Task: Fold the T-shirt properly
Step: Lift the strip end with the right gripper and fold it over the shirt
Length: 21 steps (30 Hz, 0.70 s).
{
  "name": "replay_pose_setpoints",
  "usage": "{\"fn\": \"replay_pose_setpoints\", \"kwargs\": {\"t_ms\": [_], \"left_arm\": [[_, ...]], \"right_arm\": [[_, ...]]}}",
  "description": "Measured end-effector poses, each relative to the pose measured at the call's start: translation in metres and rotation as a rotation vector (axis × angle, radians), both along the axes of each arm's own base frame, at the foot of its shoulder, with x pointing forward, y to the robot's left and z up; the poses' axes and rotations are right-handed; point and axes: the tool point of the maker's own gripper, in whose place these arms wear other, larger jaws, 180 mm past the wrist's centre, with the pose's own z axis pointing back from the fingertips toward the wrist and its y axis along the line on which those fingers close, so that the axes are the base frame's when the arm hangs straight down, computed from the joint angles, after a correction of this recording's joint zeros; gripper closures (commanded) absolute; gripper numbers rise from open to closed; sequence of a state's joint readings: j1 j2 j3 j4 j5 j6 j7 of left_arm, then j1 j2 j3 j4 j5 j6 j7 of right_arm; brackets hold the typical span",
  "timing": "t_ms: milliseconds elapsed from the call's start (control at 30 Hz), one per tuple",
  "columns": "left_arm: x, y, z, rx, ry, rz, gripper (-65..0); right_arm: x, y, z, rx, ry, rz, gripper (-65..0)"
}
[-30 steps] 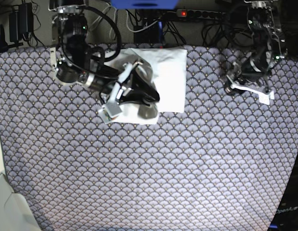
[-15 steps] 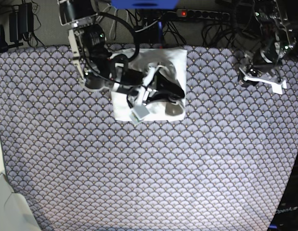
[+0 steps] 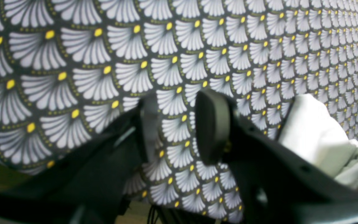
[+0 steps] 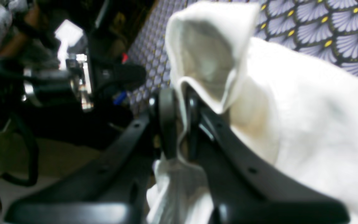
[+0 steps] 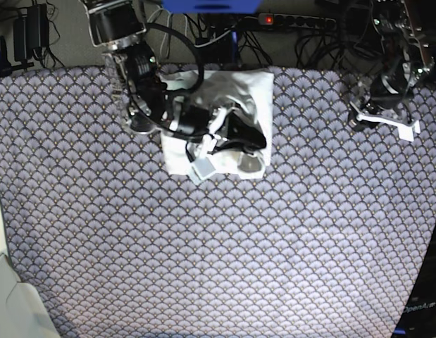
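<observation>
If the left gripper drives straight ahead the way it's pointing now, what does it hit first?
Most likely the patterned tablecloth: the left gripper stands open and empty, with only cloth showing between and beyond its fingertips. The T-shirt lies off to one side. Depth is unclear.

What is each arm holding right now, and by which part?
The right gripper pinches the T-shirt by a folded edge. The left gripper holds nothing; its jaws are apart.

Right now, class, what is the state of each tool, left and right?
Left tool: open, holding nothing, only the patterned cloth between its pads.
Right tool: shut on a fold of the T-shirt.
</observation>
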<state>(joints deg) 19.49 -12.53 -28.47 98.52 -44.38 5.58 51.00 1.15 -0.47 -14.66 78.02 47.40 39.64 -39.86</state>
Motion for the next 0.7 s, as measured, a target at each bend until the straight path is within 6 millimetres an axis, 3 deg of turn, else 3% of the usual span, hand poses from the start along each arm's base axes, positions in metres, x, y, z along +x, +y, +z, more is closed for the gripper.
{"fn": "replay_pose_setpoints", "kwargs": {"t_ms": [233,533,700], "left_arm": [[0.000,0.000,0.000,0.000,0.000,0.000,-23.8],[0.000,0.000,0.000,-0.001,0.000,0.000,-23.8],[0.001,0.000,0.000,0.000,-0.002,0.000,-23.8]], "right_arm": [[0.005,0.001,-0.007,0.007,0.026,-0.011,-3.1],[0.007,0.002,-0.007,0.008,0.026,-0.003,-27.4],[0.004,0.002,0.019,-0.011,-0.066,0.010,-29.4]]}}
